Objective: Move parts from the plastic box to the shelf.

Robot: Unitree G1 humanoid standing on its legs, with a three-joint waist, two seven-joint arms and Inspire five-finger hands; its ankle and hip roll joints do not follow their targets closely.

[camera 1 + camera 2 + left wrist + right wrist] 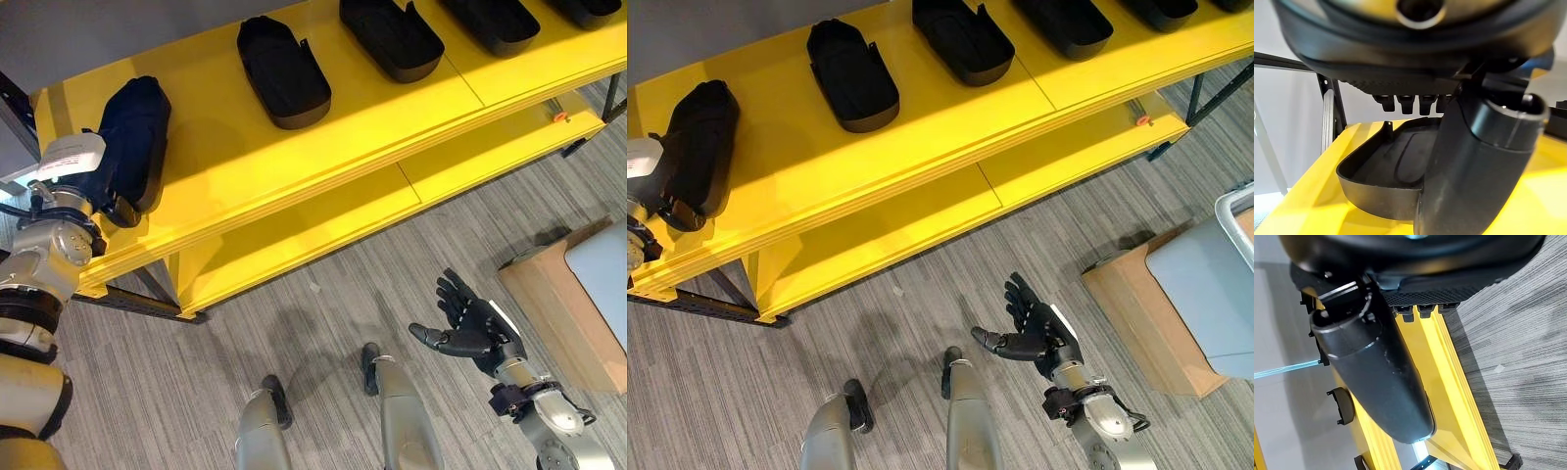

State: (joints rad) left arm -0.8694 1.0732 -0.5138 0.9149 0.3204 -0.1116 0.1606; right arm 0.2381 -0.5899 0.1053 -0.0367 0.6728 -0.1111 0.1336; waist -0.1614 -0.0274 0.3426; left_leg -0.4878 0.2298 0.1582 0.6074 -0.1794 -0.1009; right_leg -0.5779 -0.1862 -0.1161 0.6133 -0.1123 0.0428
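Note:
A black tray-shaped part (137, 132) lies at the left end of the yellow shelf's (294, 166) top board. My left hand (98, 191) is open at its near end. In the left wrist view the thumb (1474, 166) crosses the part's rim (1386, 171), with the fingers above the part's hollow. Several more black parts (284, 70) sit in a row further right along the top board. My right hand (475, 328) hangs open, palm up, over the floor in front of the shelf, holding nothing. The grey plastic box (1205, 294) stands at the right edge.
The box rests on a brown low stand (1132, 308) on the grey carpet. The shelf has a lower yellow board (323, 220) with a small orange item (560, 117) near its right end. Black frame legs (137, 299) stand under the shelf's left end.

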